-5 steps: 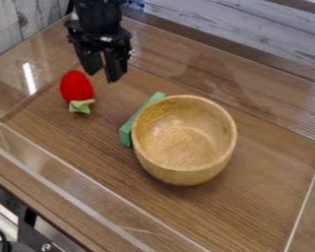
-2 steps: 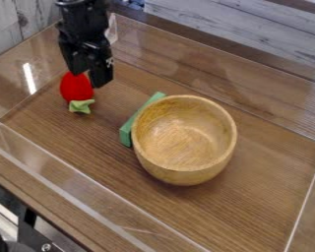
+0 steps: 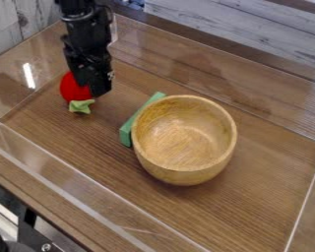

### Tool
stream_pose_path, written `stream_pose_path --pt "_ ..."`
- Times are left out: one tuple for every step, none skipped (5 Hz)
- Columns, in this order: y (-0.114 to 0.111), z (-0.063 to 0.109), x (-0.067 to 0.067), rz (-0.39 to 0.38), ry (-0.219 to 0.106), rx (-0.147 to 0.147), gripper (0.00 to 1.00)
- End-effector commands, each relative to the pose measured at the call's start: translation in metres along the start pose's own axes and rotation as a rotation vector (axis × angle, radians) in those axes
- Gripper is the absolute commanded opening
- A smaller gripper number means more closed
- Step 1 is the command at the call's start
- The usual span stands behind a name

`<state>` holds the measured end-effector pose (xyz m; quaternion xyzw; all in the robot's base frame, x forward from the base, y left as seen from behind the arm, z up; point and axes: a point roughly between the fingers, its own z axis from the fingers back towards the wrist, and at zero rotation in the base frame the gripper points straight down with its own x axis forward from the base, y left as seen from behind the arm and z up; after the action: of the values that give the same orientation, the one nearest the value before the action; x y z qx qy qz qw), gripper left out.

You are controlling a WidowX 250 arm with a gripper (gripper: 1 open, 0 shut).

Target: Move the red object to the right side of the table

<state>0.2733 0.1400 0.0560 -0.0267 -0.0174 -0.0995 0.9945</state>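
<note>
The red object (image 3: 71,89), a small rounded toy with a pale green leafy end (image 3: 82,105), lies on the left part of the table (image 3: 68,148). My black gripper (image 3: 88,85) has come left and down onto it. Its fingers straddle the toy's right half and hide it, so only the left side of the red shows. The fingers stand close around the toy. Whether they press on it I cannot make out. The toy rests on the tabletop.
A large wooden bowl (image 3: 184,138) stands in the middle, with a flat green piece (image 3: 137,120) tucked under its left rim. Low clear acrylic walls (image 3: 147,231) edge the wood-grain top. Bare wood lies to the right of the bowl (image 3: 272,172).
The gripper moved left and down from beside the red toy until it sat over it, and its fingers have drawn closer together. The toy has not moved.
</note>
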Motion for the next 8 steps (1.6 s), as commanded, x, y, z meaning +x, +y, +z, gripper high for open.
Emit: stream_pose_path --pt "0.003 0.022 0.008 -0.044 -0.054 0.035 0.00" --pt "-0.008 0.042 0.012 -0.066 -0.091 0.047 0.00" --pt "-0.032 0.061 0.019 -0.105 -0.132 0.056 0.00" --pt "-0.052 0.069 0.018 -0.156 -0.150 0.054 0.00" --pt "-0.039 0.061 0.009 -0.268 -0.137 0.044 1.00" --pt "-0.023 0.052 -0.002 -0.357 -0.122 0.034 1.00" --pt "-0.026 0.040 0.001 -0.320 -0.105 0.025 1.00" --pt "-0.017 0.023 -0.010 -0.334 -0.085 0.012 1.00"
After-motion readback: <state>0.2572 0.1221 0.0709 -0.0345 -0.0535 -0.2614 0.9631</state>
